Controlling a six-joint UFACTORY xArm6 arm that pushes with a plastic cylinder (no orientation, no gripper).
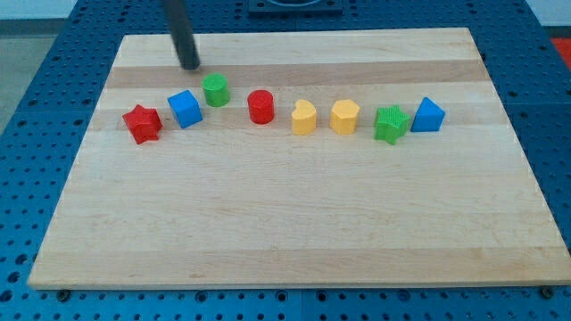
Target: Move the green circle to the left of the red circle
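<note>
my tip (191, 66) bare rod, no jaws, grips nothing | green circle (216, 90) just below-right of it, apart | blue cube (186, 109) below | red circle (260, 106) farther right | risk: off-centre push nudges blue cube or drives green into red

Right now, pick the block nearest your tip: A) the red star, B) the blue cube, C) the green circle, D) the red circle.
C: my tip sits just up and left of the green circle, closer than any other block.
</note>
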